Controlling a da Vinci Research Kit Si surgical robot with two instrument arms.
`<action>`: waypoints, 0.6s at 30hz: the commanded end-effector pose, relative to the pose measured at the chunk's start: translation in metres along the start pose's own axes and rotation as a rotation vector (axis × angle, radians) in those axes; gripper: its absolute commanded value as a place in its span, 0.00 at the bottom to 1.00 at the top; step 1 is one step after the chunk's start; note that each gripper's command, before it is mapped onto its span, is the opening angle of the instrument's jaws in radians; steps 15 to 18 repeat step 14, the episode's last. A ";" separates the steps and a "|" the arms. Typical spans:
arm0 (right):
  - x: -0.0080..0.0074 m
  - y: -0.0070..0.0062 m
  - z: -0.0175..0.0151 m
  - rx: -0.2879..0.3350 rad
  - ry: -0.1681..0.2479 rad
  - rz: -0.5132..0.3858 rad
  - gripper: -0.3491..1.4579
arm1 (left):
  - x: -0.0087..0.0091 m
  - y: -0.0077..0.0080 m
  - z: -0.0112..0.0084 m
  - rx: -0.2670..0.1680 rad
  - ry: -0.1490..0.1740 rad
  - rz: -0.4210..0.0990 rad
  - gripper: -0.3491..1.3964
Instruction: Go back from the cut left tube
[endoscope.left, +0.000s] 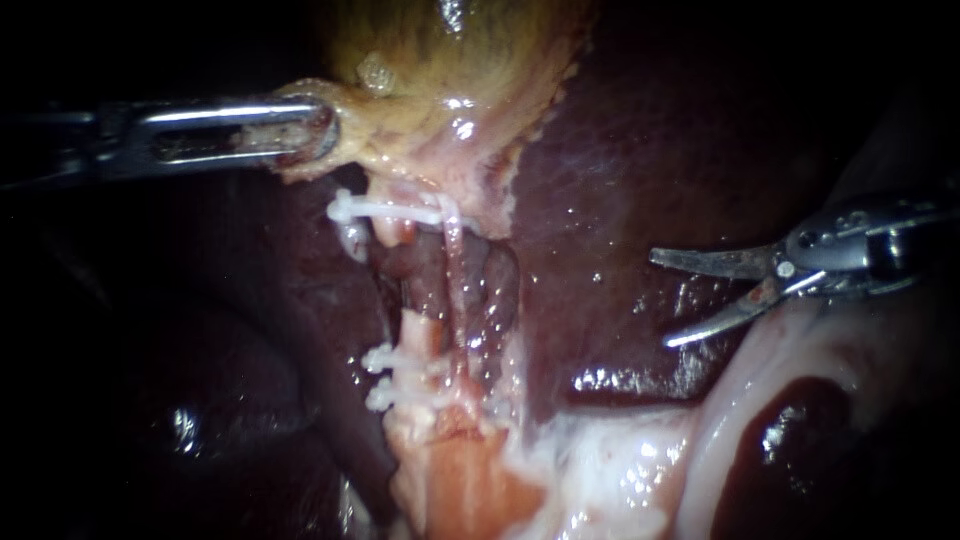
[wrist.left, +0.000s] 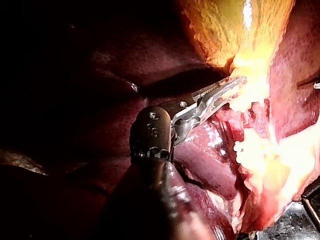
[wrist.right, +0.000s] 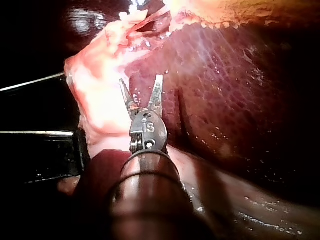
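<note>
Liver wet, surround dark; left instrument grips gallbladder.

Place: surgical work site, seen close up
Signs: liver, gallbladder, white clips on a tube

Blackness is surrounding the lit field. A black, straight-edged block with thin pale rims is lying in shadow, and a grey speckled surface is catching light.
</note>
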 end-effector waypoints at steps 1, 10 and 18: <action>-0.0001 0.0000 0.0000 -0.001 0.000 0.000 0.99 | -0.0001 0.0000 0.0002 0.001 -0.003 0.002 0.00; -0.0002 0.0001 -0.0001 -0.001 0.000 0.000 0.99 | -0.0001 0.0002 0.0006 -0.003 -0.004 0.002 0.00; 0.0001 0.0003 0.0008 0.075 0.006 0.003 0.97 | 0.0001 0.0003 0.0001 -0.005 -0.006 0.000 0.00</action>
